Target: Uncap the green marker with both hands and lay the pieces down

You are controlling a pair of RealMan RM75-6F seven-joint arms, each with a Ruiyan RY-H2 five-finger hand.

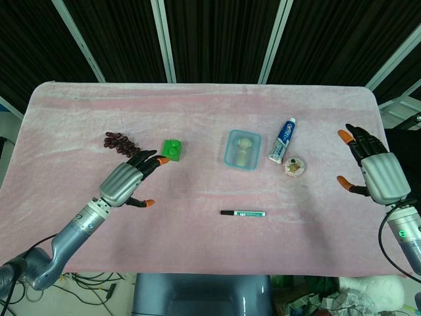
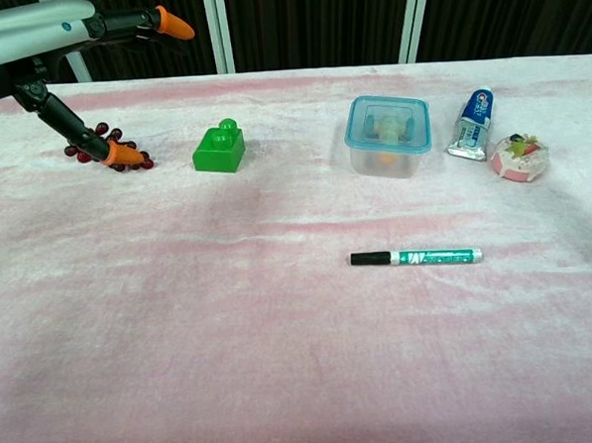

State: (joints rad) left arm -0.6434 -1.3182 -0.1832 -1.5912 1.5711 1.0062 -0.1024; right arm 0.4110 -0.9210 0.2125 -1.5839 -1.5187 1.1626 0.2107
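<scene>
The green marker (image 1: pixel 243 213) lies flat on the pink cloth near the front middle, black cap at its left end; in the chest view the marker (image 2: pixel 417 258) shows the same, cap on. My left hand (image 1: pixel 127 180) hovers open at the left, fingers spread, well apart from the marker. In the chest view only the left hand's fingertips (image 2: pixel 124 153) and upper part show at the top left. My right hand (image 1: pixel 373 168) is open at the table's right edge, holding nothing, far to the right of the marker; the chest view does not show it.
A green toy brick (image 1: pixel 173 149) sits just beyond the left hand's fingertips, with dark grapes (image 1: pixel 118 141) further left. Behind the marker stand a blue-lidded container (image 1: pixel 242 149), a toothpaste tube (image 1: pixel 282 139) and a small round dish (image 1: pixel 293 167).
</scene>
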